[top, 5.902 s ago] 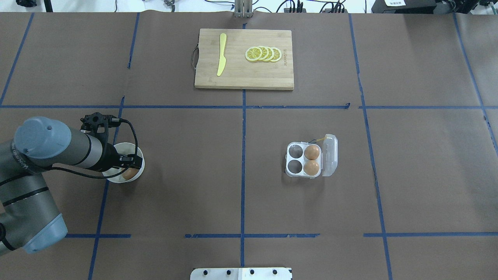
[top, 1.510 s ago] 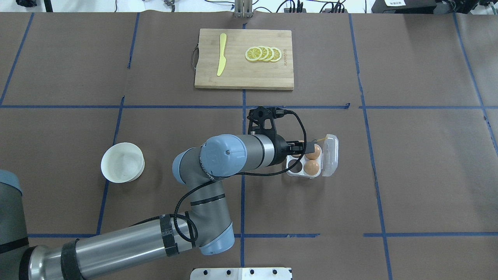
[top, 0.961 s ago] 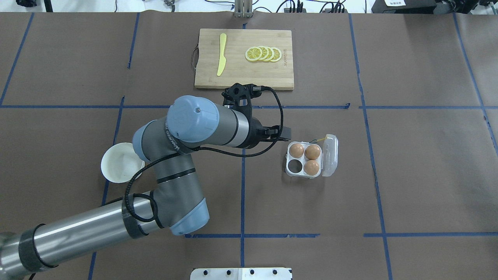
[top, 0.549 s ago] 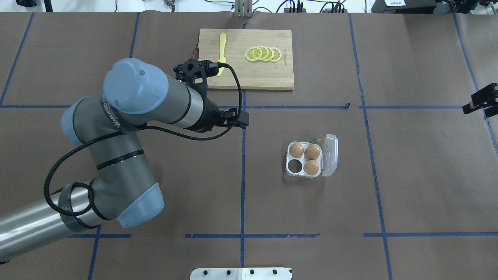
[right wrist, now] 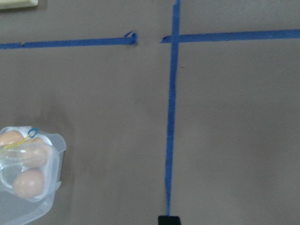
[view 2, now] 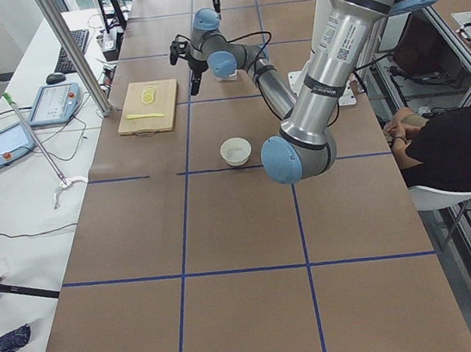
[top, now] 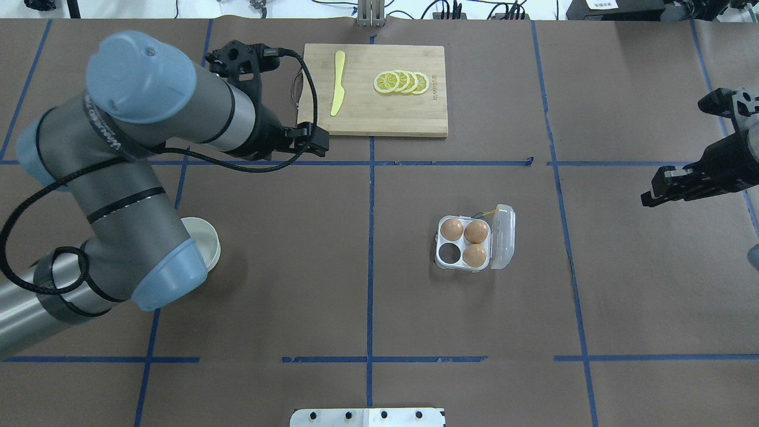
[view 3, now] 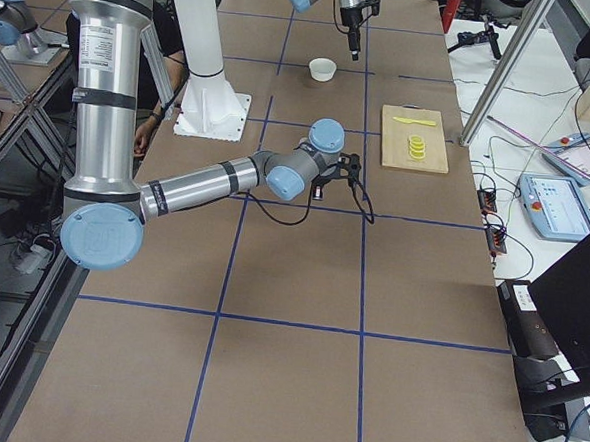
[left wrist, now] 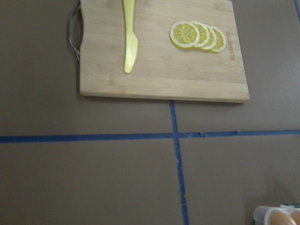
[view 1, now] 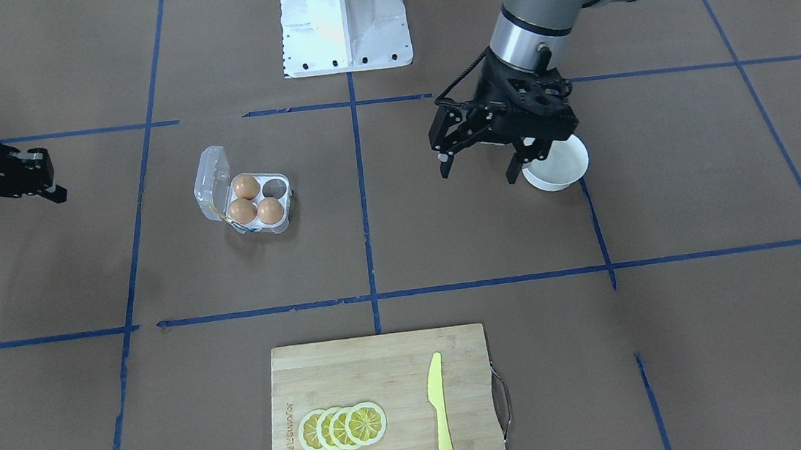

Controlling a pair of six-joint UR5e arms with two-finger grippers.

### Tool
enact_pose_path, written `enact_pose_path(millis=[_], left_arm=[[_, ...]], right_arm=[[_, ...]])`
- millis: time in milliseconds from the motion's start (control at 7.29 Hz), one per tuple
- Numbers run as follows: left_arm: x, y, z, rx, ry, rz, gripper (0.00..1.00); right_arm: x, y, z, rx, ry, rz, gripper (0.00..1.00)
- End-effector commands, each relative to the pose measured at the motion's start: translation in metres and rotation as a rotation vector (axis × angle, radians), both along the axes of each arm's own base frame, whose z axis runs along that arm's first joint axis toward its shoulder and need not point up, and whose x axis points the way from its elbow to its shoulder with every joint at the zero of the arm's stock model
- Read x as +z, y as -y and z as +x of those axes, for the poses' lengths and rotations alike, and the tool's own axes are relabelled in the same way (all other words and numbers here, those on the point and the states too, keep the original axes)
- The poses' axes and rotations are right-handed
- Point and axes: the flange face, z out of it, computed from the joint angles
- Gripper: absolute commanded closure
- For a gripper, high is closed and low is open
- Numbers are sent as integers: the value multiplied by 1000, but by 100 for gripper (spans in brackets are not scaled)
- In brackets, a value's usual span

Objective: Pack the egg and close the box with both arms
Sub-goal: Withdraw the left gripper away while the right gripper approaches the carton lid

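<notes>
- Two black fingers of the left gripper [view 1: 478, 173] stand wide apart above the brown tabletop [view 1: 447, 250], with nothing between them.
- Just beside it, on its side away from the box, sits a round white bowl [view 1: 564, 165].
- Farther off, between both grippers, the small clear plastic four-cell egg box [view 1: 284, 224] rests lid-open, with tan-brown eggs [view 1: 269, 210] in three cells.
- Beyond the box's lid side hovers the right gripper [view 1: 47, 178]; its fingers are shut together.

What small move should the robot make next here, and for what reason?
Probably the right gripper should move toward the box to push its lid shut. The lid stands open, three eggs sit in the cells, and the left gripper hangs open and empty, away from it.
</notes>
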Motion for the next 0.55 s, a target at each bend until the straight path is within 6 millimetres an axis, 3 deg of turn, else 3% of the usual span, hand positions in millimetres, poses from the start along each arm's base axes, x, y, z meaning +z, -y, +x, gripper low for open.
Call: enact_pose_path(millis=[0, 137, 412], left_arm=[[46, 26, -65, 7, 104, 74, 0], [56, 43, -107, 20, 121, 106, 0], [99, 48, -137, 79, 213, 165, 0]], right_arm=[[-52, -13, -79, -36, 33, 9, 100], [-72, -26, -117, -38, 33, 24, 100], [-107, -48, -185, -61, 43, 72, 100]])
